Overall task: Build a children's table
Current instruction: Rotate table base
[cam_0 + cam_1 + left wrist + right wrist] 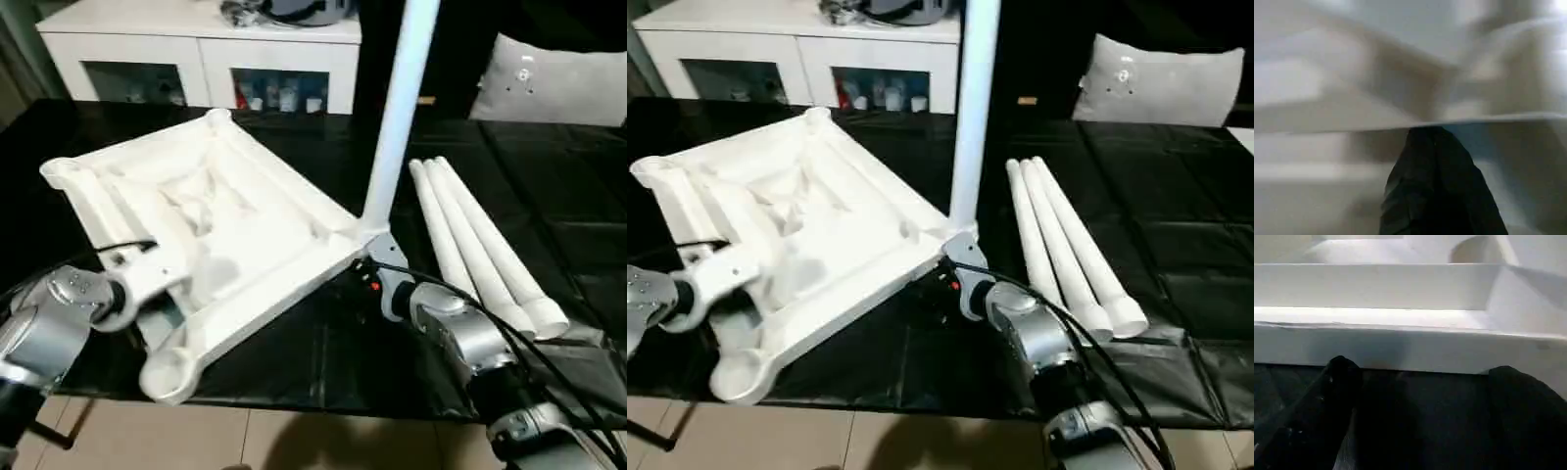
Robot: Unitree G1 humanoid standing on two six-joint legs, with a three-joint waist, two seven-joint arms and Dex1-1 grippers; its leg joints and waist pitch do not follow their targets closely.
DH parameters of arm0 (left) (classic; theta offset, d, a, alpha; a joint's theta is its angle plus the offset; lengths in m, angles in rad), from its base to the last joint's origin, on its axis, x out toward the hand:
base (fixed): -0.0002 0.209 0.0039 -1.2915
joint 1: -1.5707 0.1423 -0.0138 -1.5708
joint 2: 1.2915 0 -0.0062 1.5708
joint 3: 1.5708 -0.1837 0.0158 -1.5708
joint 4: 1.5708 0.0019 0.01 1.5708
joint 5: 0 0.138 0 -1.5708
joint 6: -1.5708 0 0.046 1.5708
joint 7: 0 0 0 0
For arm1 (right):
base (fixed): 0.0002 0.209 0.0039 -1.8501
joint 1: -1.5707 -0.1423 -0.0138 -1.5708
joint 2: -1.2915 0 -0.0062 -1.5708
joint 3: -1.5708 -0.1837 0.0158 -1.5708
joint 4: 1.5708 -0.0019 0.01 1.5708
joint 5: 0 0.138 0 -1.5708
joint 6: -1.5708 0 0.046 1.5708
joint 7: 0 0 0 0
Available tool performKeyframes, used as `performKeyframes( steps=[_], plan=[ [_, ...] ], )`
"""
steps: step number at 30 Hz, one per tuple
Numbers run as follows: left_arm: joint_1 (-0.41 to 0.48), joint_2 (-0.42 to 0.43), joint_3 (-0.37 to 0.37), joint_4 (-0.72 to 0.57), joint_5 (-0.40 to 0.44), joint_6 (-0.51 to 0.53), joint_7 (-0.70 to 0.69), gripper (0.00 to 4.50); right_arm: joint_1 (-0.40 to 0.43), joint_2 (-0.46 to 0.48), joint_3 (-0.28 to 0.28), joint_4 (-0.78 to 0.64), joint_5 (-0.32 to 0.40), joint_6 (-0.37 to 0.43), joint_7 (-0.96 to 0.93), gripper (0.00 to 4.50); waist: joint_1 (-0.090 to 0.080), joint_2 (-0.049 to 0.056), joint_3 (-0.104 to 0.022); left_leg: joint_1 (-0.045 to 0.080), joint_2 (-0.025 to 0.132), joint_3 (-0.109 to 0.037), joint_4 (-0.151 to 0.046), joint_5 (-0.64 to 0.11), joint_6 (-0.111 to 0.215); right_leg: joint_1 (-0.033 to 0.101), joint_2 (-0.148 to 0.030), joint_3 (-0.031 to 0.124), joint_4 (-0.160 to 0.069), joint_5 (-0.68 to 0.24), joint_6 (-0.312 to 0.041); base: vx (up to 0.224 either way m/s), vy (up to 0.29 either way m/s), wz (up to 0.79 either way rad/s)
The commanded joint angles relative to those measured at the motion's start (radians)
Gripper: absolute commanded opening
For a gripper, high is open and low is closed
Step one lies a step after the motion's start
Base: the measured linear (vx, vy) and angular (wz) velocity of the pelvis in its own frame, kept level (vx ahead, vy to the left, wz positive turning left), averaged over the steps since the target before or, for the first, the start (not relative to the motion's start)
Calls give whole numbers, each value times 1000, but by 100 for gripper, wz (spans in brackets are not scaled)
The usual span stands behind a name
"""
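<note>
White moulded plastic, the tabletop [225, 230] is laid ribs-up on the black surface [549, 245], one leg [397, 117] socketed upright at its right corner, three legs [480, 245] lying right. Judged stiff, light and slippery; rims suit gripping. Left hand [1442, 166] is clenched at the near rim, right hand [1418, 396] released.

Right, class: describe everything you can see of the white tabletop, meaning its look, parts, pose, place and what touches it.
The tabletop is white, plastic-looking and rectangular, lying upside down and askew on the black table, ribbed underside showing. Raised rims frame it, with round sockets at the corners; the nearest corner juts past the table's front edge. One white leg stands upright in the right-hand corner socket. Three spare legs lie apart to its right. The shut left gripper is at its near rim; the open right gripper faces its side wall.
</note>
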Motion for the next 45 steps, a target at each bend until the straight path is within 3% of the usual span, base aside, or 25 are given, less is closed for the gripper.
performKeyframes(
  steps=[1, 8, 14, 17, 21, 24, 25, 28, 31, 32, 33, 35, 36, 39, 42, 44, 45],
  plan=[
    [4, -48, -38, -44, -85, -19, -80, 5, -32, 14, -1, 12, -4, -23, -4, 450, 0, 16, -54, 7, 51, -16, -77, -186, -9, 47, -87, 59, -67, -160, -225, 0, 0, 0],
    [-37, -150, -62, -18, -140, -32, -112, 5, -49, 18, -12, 31, -11, -41, -15, 450, -4, 9, -59, -3, 45, -15, -71, -118, 5, 62, -85, 58, -58, -73, -226, 0, 0, 0],
    [-102, -277, -98, 63, -157, -54, -100, 5, -53, -5, -36, 35, -23, -39, -44, 450, -4, 4, -61, -2, 44, -11, -67, -96, 18, 62, -84, 59, -61, -73, -224, 0, 0, 0],
    [-140, -365, -111, 140, -131, -109, -24, 5, -51, -26, -65, 23, -30, -23, -98, 450, 1, 5, -62, 1, 44, -11, -65, -103, 18, 63, -85, 58, -66, -95, -218, 0, 0, 0],
    [-184, -466, -110, 265, -61, -186, 148, 5, -21, -63, -115, -100, -16, 48, -133, 450, 3, 0, -63, -4, 43, -13, -65, -108, 23, 70, -83, 56, -68, -106, -190, 0, 0, 0],
    [-182, -506, -86, 258, -77, -178, 179, 5, 5, -80, -143, -206, -9, 107, -144, 450, 3, -9, -62, -5, 43, -12, -64, -102, 33, 68, -84, 56, -72, -130, -171, 0, 0, 0],
    [-180, -511, -83, 254, -79, -178, 181, 5, 8, -82, -147, -220, -7, 115, -147, 450, 7, -7, -63, -4, 44, -13, -63, -90, 37, 67, -85, 56, -71, -132, -169, 0, 0, 0],
    [-166, -540, -70, 222, -92, -204, 198, 5, 23, -97, -181, -320, 2, 178, -180, 450, 6, -13, -63, -6, 46, -13, -64, -71, 48, 65, -84, 56, -69, -117, -170, 0, 0, 0],
    [-139, -544, -45, 167, -100, -227, 241, 23, 29, -117, -218, -430, -9, 302, -246, 450, 8, -13, -64, -4, 46, -13, -63, -57, 50, 64, -81, 57, -66, -101, -169, 0, 0, 0],
    [-127, -536, -39, 139, -104, -220, 244, 42, 31, -123, -226, -466, -21, 362, -266, 450, 6, -21, -63, -5, 47, -12, -64, -53, 50, 65, -81, 57, -65, -97, -168, 0, 0, 0],
    [-122, -531, -38, 126, -105, -215, 242, 42, 31, -125, -229, -481, -27, 389, -273, 450, 8, -16, -63, -4, 47, -13, -64, -49, 47, 63, -81, 56, -64, -99, -170, 0, 0, 0],
    [-101, -503, -18, 73, -102, -181, 247, 54, 24, -126, -247, -542, -31, 534, -291, 450, 5, -19, -58, -3, 45, -12, -67, -74, 36, 62, -80, 57, -69, -148, -158, 0, 0, 0],
    [-101, -503, -18, 73, -102, -181, 247, 54, 24, -126, -247, -542, -31, 534, -291, 450, 5, -18, -57, -2, 45, -12, -67, -79, 34, 61, -80, 56, -71, -161, -155, 0, 0, 0],
    [-63, -445, 4, 3, -83, -165, 244, 85, 13, -126, -263, -601, -24, 717, -318, 450, 0, -22, -55, -4, 44, -15, -70, -88, 21, 61, -80, 56, -74, -213, -130, 0, 0, 0],
    [-36, -410, 27, -70, -101, -134, 238, 111, 7, -118, -278, -635, -31, 854, -369, 450, 0, -21, -57, 1, 43, -12, -67, -63, 12, 57, -78, 59, -70, -181, -127, 0, 0, 0],
    [-24, -393, 32, -120, -108, -110, 234, 126, 7, -112, -286, -637, -28, 906, -374, 450, 1, -12, -58, 2, 44, -12, -67, -48, 8, 55, -76, 59, -65, -138, -139, 0, 0, 0],
    [-21, -388, 32, -135, -109, -100, 235, 128, 8, -112, -285, -637, -29, 920, -373, 450, 0, -14, -57, 1, 44, -13, -68, -51, 3, 56, -77, 58, -63, -125, -149, 0, 0, 0]
  ],
)
